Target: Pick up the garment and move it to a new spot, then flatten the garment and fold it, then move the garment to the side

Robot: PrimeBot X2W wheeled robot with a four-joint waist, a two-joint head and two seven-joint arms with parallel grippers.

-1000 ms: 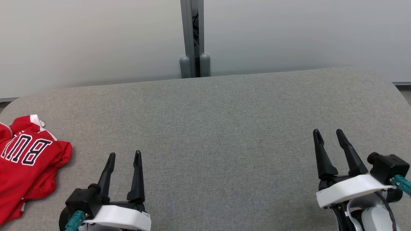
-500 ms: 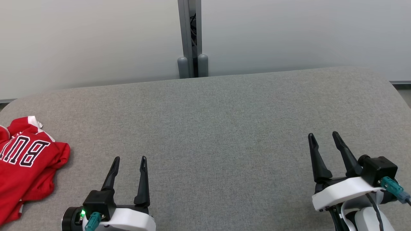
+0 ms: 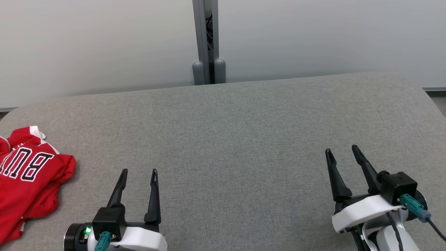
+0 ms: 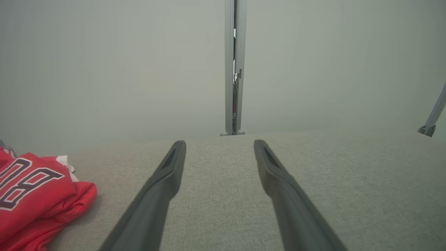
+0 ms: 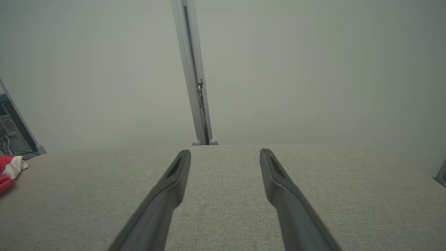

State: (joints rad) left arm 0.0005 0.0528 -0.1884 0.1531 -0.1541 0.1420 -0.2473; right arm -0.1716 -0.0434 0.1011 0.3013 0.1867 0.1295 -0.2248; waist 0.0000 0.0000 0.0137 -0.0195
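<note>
The garment is a red shirt with white trim and dark-outlined letters, lying crumpled at the far left edge of the grey fabric table. It also shows at the lower left of the left wrist view as the garment, and a sliver of the garment sits at the left edge of the right wrist view. My left gripper is open near the front edge, just right of the shirt and apart from it. At the lower right, my right gripper stands open, holding nothing.
A pale wall with a grey vertical post rises behind the table's rounded far edge. Equipment with cables stands off the table's left end in the right wrist view. A metal leg shows at the right.
The left gripper has stayed about where it was, the right one shifting slightly left. The camera shifted slightly at first. The garment has not moved.
</note>
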